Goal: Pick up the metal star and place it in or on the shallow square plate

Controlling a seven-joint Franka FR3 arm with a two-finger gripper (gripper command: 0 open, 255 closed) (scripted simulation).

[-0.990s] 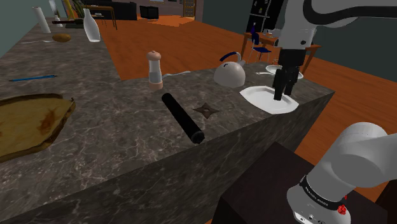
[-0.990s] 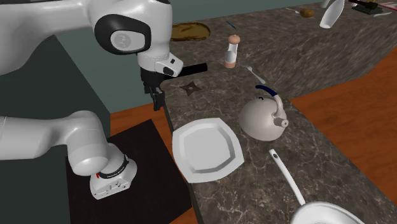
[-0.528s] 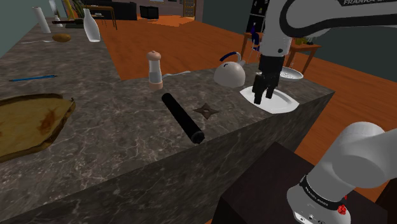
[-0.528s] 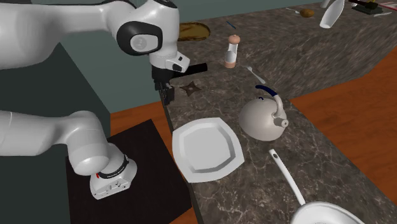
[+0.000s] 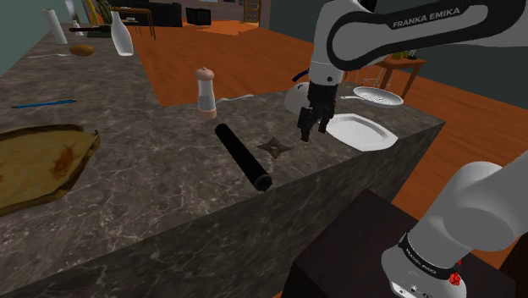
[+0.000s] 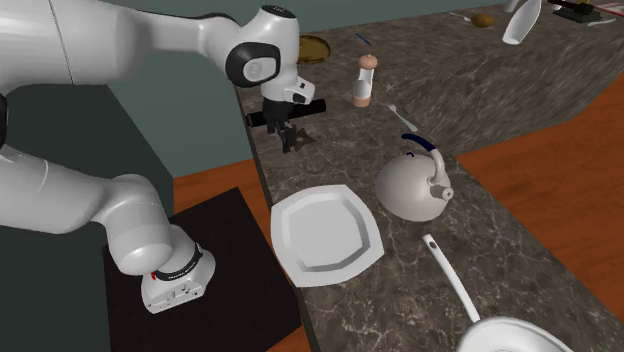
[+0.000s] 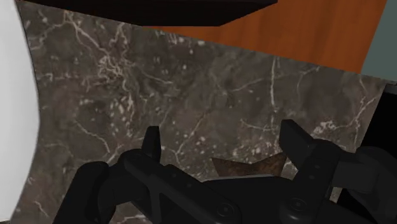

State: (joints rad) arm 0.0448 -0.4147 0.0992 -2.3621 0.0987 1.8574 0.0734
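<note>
The metal star [image 5: 273,146] is small, dark and four-pointed, and lies flat on the dark marble counter. The shallow square plate [image 5: 360,131] is white and sits near the counter's corner, to the star's right in the shoulder view. My black gripper [image 5: 311,131] hangs open just above the counter between star and plate, close to the star. In the wrist view the fingers [image 7: 151,143] stand apart with nothing clasped; a brownish tip of the star [image 7: 248,167] shows low between them and the plate's rim [image 7: 13,127] lies off to one side. In the second exterior view the gripper [image 6: 287,140] covers only the left part of the star.
A black cylinder [image 5: 243,157] lies just left of the star in the shoulder view. A pepper mill [image 5: 205,91] and a white kettle [image 6: 415,185] stand behind. A long-handled white pan [image 6: 500,330] lies past the plate [image 6: 325,235]. A wooden dish [image 5: 42,161] sits far left.
The arm has swung from over the plate to the shoulder view's left, carrying the open gripper toward the star. Nothing on the counter has moved.
</note>
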